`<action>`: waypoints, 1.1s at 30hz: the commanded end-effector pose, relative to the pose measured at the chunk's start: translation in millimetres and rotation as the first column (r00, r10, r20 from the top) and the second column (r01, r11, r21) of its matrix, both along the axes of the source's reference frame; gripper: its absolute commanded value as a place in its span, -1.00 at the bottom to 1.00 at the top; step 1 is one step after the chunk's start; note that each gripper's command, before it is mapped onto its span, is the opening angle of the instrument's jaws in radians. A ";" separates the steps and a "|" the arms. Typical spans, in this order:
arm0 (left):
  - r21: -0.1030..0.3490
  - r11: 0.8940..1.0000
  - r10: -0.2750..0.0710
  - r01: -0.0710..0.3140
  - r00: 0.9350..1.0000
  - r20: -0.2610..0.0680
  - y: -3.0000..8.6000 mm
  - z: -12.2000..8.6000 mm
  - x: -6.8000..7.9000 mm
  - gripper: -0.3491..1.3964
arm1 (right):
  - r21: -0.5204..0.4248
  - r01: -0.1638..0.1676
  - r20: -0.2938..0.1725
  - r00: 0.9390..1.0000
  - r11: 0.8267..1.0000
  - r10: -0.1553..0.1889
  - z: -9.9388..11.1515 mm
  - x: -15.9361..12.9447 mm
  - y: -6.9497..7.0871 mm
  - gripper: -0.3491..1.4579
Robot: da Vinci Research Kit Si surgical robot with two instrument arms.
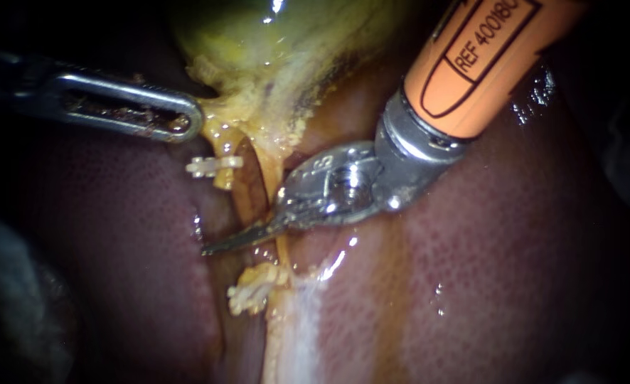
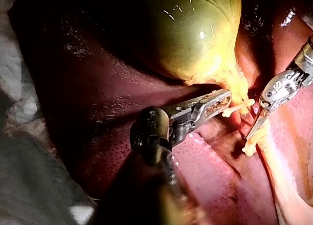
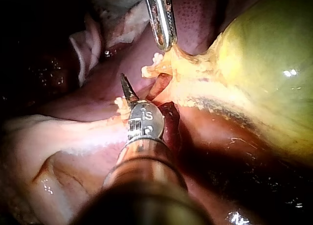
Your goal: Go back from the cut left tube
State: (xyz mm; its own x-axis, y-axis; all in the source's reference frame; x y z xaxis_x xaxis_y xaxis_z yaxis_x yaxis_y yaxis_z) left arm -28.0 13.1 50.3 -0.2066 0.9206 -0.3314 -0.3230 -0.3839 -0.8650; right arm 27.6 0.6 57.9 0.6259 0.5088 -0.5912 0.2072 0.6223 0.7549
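Observation:
The green-yellow gallbladder [image 1: 272, 43] narrows to a yellow neck [image 1: 222, 117]. My left instrument [image 1: 190, 121] comes in from the left, its slotted jaws shut on that neck tissue; the same grip shows in the left wrist view [image 2: 222, 99]. The left tube is cut: an upper stump carries a white clip [image 1: 213, 166], and a lower stump carries a clip [image 1: 251, 290]. My right instrument [image 1: 212, 248], on an orange shaft, lies across the gap between the stumps with its blades shut, in front of the thin right tube [image 1: 282, 249]. Its blade tip [image 3: 124, 85] touches nothing.
Dark red liver [image 1: 116, 235] lies to the left and liver [image 1: 514, 256] to the right. A pale band of tissue [image 1: 294, 334] runs down from the lower clip. Pale cloth [image 2: 19, 102] borders the organ.

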 end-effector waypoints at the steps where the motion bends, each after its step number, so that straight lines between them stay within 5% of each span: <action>1: 0.000 1.000 0.000 0.000 1.000 0.000 0.0 0.0 0.0 -1.00 | 0.021 -0.008 0.019 1.000 1.000 0.008 -0.1 0.0 -0.1 -1.00; 2: 0.000 1.000 0.000 0.000 1.000 0.000 0.0 0.0 0.0 -1.00 | 0.024 -0.019 0.019 1.000 1.000 0.019 -0.1 0.1 -0.1 -0.83; 5: 0.000 1.000 0.000 0.000 1.000 0.000 0.0 0.0 0.0 -1.00 | 0.004 -0.056 0.026 0.998 0.998 0.056 -0.4 0.3 -0.4 0.23; 8: -0.006 1.000 0.002 -0.002 1.000 0.000 0.0 0.1 0.0 -1.00 | -0.013 -0.090 0.032 0.995 0.996 0.090 -0.7 0.6 -0.5 0.60; 11: -0.006 1.000 0.002 -0.002 1.000 0.000 -0.1 0.1 0.0 -1.00 | -0.025 -0.114 0.037 0.993 0.993 0.115 -0.7 0.9 -0.5 0.73; 21: -0.007 1.000 0.002 -0.002 1.000 0.000 -0.1 0.1 0.0 -1.00 | -0.039 -0.122 0.030 0.992 0.992 0.123 -1.1 0.0 -0.5 0.92; 24: -0.007 1.000 0.002 -0.002 1.000 0.000 -0.1 0.2 0.1 -1.00 | -0.105 -0.213 0.040 0.975 0.971 0.218 -1.8 -1.1 -0.7 0.97; 33: -0.009 1.000 0.004 -0.004 1.000 0.001 -0.1 0.6 0.2 -1.00 | -0.272 -0.267 0.034 0.957 0.924 0.287 -3.5 -7.4 -1.3 0.97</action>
State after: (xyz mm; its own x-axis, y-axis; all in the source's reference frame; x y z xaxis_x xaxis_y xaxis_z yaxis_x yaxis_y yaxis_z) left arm -27.7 13.0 51.0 -0.2100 0.9168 -0.3397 -0.3209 -0.3928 -0.8618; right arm 19.4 -0.5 54.3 0.5348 0.4921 -0.6869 -0.0613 0.8333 0.5493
